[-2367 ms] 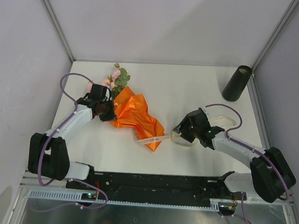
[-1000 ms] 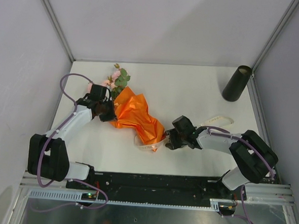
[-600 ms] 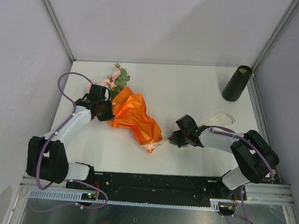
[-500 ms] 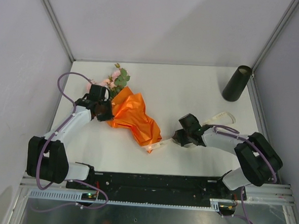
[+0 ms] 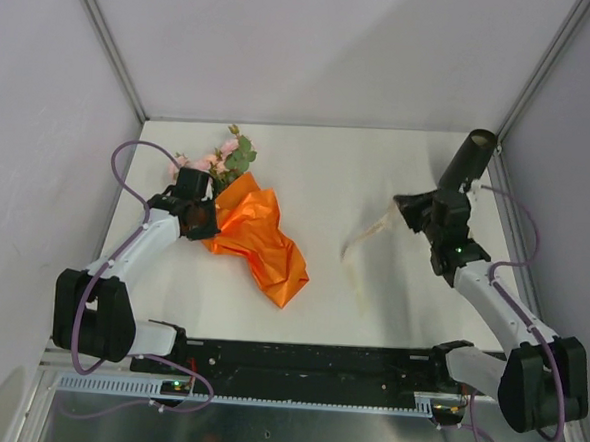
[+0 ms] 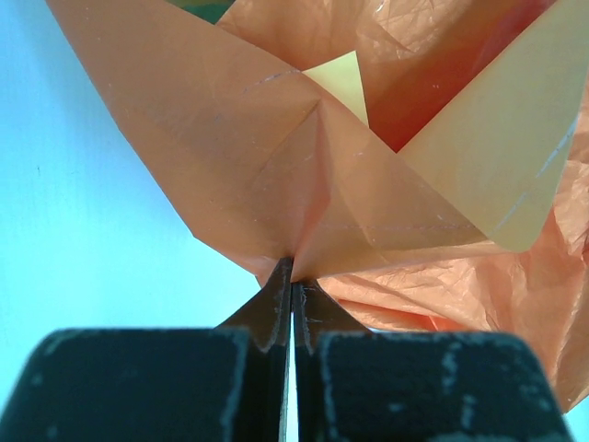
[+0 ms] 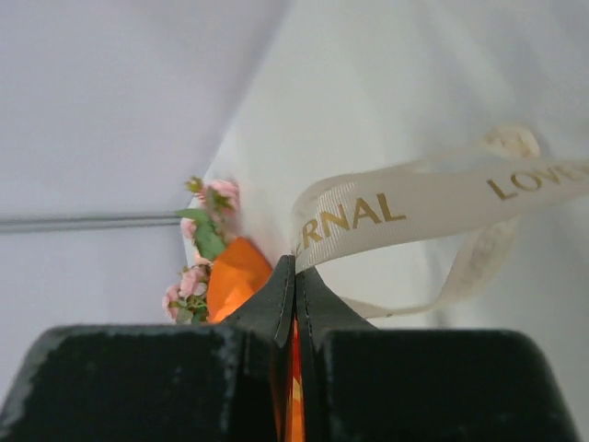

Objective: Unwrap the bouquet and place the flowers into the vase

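L gripper (image 6: 292, 276) clamped tight on a fold of the orange paper (image 6: 276, 157), just beside the flowers (image 5: 224, 159), far left of table (image 5: 359, 165); prob. anchors bouquet (image 5: 259, 241). R gripper (image 7: 294, 267) pinched on cream ribbon (image 7: 368, 214), lifted near vase (image 5: 466, 166) at far right. Ribbon is off the wrap; paper next.

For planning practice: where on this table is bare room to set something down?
Bare: far middle of the table, between flowers and vase; a narrower gap between orange paper and ribbon. Crowded: around the left tool, and the right tool by the vase.
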### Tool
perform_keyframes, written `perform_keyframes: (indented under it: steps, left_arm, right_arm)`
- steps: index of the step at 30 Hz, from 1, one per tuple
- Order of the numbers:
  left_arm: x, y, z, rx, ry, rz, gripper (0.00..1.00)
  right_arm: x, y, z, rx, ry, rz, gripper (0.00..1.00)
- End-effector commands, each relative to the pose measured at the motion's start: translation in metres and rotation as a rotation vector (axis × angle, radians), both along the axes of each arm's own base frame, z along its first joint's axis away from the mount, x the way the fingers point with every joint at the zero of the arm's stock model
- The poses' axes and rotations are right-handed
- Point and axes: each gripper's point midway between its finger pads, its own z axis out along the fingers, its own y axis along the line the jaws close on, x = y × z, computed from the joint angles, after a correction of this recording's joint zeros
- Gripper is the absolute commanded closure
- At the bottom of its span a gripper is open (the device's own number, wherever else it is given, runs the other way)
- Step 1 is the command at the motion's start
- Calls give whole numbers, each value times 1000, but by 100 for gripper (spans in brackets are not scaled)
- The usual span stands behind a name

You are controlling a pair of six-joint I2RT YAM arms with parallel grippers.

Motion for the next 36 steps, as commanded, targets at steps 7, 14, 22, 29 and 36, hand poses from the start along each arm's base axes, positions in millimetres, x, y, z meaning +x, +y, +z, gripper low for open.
perform_keyframes:
  steps: [7,14,22,29,36]
  left_arm:
    - [8,-4,19,-23,-53,-32,100]
    - [5,-7,20,-45,-58,-36,100]
    - [5,-9,19,-55,-56,-29,100]
    - [5,-13,20,-76,-58,-41,100]
    - [6,-14,18,-80,-46,-42,100]
  right_arm:
    - [56,35,177,-277,-646,285,100]
    - [118,49,269,-325,-874,367,100]
    - [184,40,298,-460,-895,326,100]
    - [219,25,201,-491,-627,275,100]
    - [221,41,53,-587,-299,361,100]
